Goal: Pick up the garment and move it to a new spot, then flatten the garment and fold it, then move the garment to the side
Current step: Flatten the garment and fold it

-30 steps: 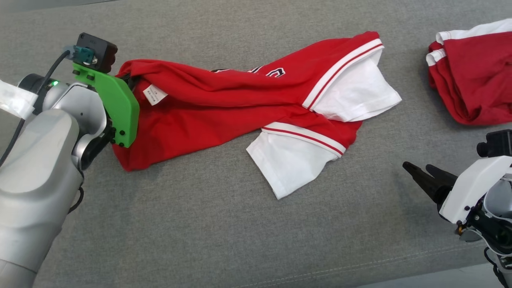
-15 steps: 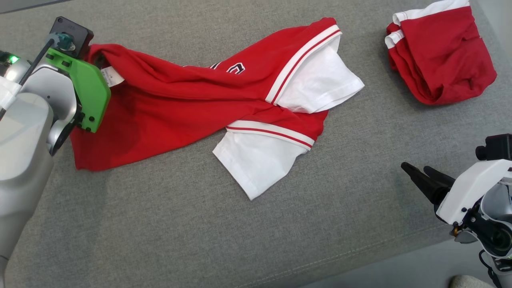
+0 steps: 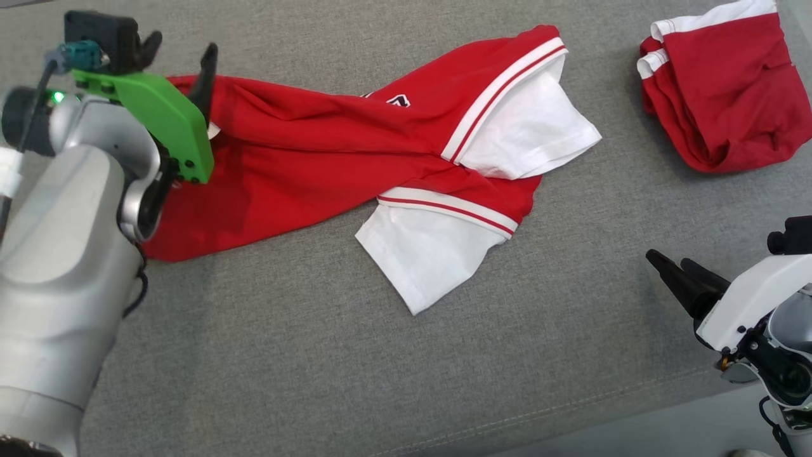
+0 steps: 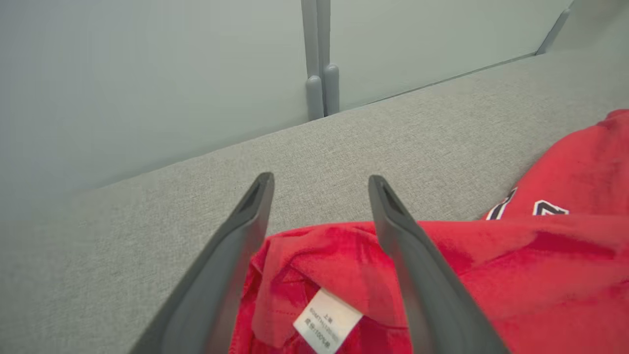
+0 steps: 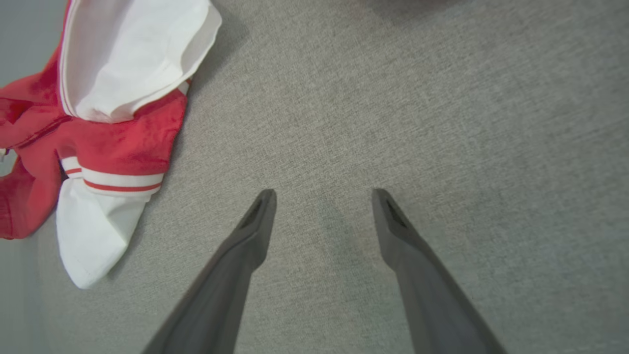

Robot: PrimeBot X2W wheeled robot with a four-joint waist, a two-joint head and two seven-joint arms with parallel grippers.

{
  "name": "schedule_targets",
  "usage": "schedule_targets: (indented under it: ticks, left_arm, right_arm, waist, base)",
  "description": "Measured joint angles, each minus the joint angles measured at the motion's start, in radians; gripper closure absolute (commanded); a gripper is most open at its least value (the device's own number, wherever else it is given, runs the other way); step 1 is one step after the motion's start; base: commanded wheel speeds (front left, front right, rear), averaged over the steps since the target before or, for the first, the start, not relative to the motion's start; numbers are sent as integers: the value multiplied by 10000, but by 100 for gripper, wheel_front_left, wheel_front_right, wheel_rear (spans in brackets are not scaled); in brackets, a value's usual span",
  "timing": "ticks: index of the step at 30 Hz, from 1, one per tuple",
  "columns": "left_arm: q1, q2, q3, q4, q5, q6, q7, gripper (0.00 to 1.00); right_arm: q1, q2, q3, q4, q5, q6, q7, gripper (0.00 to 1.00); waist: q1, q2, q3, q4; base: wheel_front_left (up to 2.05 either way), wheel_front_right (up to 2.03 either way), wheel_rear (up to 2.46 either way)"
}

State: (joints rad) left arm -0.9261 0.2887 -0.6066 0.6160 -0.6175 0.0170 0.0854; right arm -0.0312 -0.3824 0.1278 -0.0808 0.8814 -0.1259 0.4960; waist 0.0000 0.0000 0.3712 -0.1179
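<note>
Grey fabric surface (image 3: 285, 381) throughout. Lower right of the head view: right gripper (image 3: 667, 260), spread wide and empty, well apart from the cloth. Mid-frame: red garment (image 3: 317, 158) lying twisted, white sleeve (image 3: 431, 254) toward the bottom. Upper left: left gripper (image 3: 184, 44), spread wide over the garment's bunched end, white label (image 4: 327, 319) between the fingers, gripping nothing. Upper right: second red garment (image 3: 723, 95), folded, lying apart.

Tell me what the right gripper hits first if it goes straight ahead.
Likely the bare grey cushion: the right gripper aims at it, the red-and-white shirt lying off to one side. Depth is uncertain.
</note>
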Motion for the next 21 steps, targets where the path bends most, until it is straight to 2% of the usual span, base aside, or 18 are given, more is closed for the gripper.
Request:
schedule_targets:
  ticks: [7,10,12,13,21]
  left_arm:
    - [1727,-385,-65,17,-527,102,-263,0]
    - [1943,-500,8,-13,-727,109,-263,31]
    - [1985,-518,98,-25,-761,115,-307,41]
    - [2016,-504,201,-21,-855,173,-339,51]
    - [2048,-506,522,-21,-1210,274,-334,60]
  right_arm:
    - [230,35,-171,232,98,0,-163,0]
    - [353,31,-219,222,125,0,-196,0]
    - [366,31,-132,222,130,10,-190,0]
    - [364,40,-56,209,130,12,-186,0]
    - [333,71,163,113,128,36,-109,0]
  waist:
    - [0,0,-360,344]
    - [0,0,-485,532]
    - [0,0,-545,645]
    - [0,0,-577,679]
    - [0,0,-514,536]
  base:
    - [0,0,0]
    - [0,0,0]
    - [0,0,0]
    - [0,0,0]
    - [0,0,0]
